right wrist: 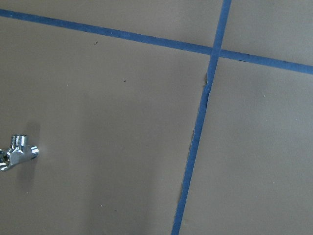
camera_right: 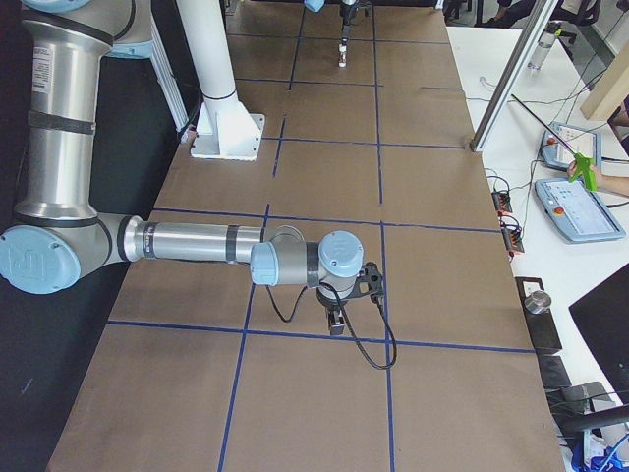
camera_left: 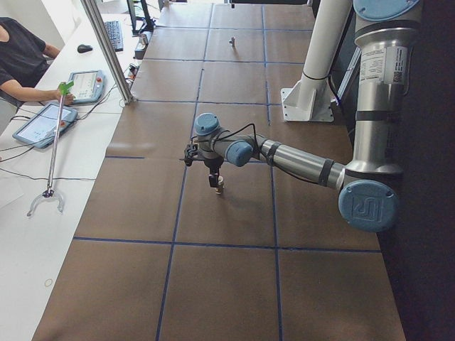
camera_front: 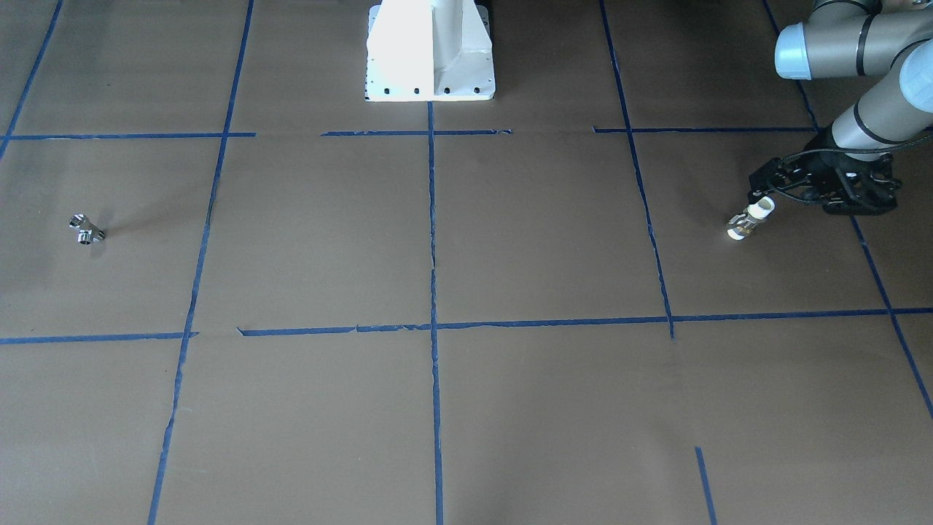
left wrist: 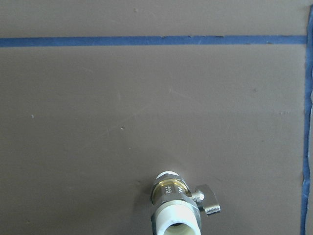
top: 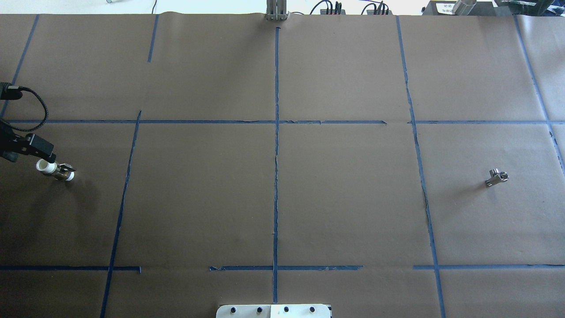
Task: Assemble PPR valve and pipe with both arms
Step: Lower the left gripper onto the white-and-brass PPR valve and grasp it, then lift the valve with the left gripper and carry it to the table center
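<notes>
The left gripper (camera_front: 759, 200), at the right edge of the front-facing view, is open above the PPR valve (camera_front: 751, 219), which stands on the bench (camera_front: 510, 240). The right gripper (camera_right: 336, 321) shows only in the right side view, low centre, so I cannot tell whether it is spread or pressed together. The pipe (camera_front: 86, 229) lies alone at far left, well apart from the valve. The valve looks stiff and dense, with smooth plastic ends; it is best held on one end, clear of the side lever (left wrist: 209, 201). The chrome pipe looks hard and slick and may skid. Grasp it across its main barrel, leaving an open end free.
</notes>
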You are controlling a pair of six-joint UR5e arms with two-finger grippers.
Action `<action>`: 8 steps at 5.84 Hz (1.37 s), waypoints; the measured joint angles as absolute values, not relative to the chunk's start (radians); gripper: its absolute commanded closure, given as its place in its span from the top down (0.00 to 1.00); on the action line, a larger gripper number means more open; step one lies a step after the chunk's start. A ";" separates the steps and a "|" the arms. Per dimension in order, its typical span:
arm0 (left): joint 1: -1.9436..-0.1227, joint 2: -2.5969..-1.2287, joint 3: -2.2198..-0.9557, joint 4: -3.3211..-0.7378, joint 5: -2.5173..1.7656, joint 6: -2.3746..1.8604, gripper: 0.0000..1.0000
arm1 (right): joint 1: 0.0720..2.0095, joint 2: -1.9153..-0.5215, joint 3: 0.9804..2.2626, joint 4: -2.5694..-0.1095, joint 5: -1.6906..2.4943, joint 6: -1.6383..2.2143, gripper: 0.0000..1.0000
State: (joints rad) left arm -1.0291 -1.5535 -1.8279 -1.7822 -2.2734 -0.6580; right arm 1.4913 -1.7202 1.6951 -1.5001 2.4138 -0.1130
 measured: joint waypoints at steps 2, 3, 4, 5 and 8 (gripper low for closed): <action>-1.014 -1.553 -1.818 -1.788 -2.271 -0.657 0.98 | 1.490 -1.719 1.686 -1.500 2.414 -0.112 1.00; -1.011 -1.554 -1.812 -1.788 -2.271 -0.654 0.98 | 1.490 -1.718 1.685 -1.501 2.414 -0.111 1.00; -1.010 -1.557 -1.800 -1.789 -2.270 -0.652 0.98 | 1.490 -1.718 1.684 -1.501 2.414 -0.111 1.00; -1.005 -1.565 -1.788 -1.789 -2.270 -0.652 0.94 | 1.490 -1.717 1.684 -1.501 2.414 -0.110 1.00; -0.995 -1.578 -1.773 -1.790 -2.275 -0.652 0.33 | 1.490 -1.715 1.684 -1.500 2.414 -0.110 1.00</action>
State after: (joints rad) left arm -0.9954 -1.5779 -1.7733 -1.7901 -2.2746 -0.6519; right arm 1.4895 -1.7152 1.6843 -1.5003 2.4145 -0.1104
